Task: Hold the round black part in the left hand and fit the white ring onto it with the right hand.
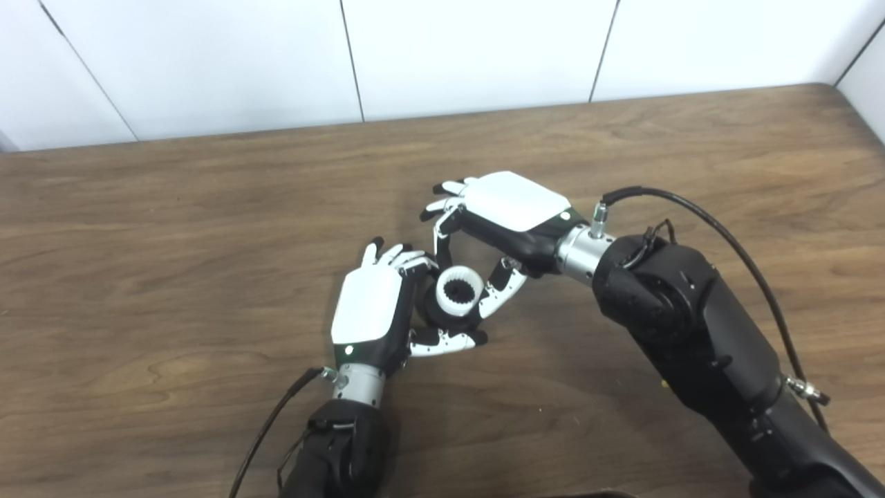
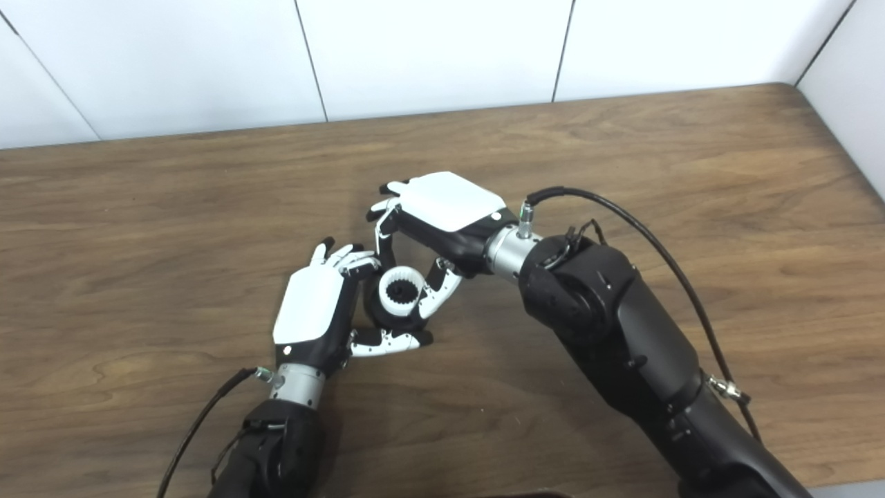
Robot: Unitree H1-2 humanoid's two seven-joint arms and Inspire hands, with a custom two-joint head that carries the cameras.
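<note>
My left hand [image 1: 370, 308] is near the middle of the wooden table [image 1: 173, 228], shut on the round black part [image 1: 431, 308], with fingers on its far side and thumb below it. The white toothed ring [image 1: 459, 277] sits in the top of the black part, its opening facing up. My right hand [image 1: 508, 207] reaches in from the right, palm down. A fingertip is at the ring's upper left and the thumb [image 1: 503, 285] is against its right side, so the hand pinches the ring. Only a little of the black part is hidden by the left hand.
A black cable [image 1: 719, 235] loops off the right wrist over the table. Another cable [image 1: 266, 429] trails from the left wrist. White wall panels [image 1: 470, 48] rise behind the table's far edge. The table's right corner lies close to a side wall [image 2: 850, 90].
</note>
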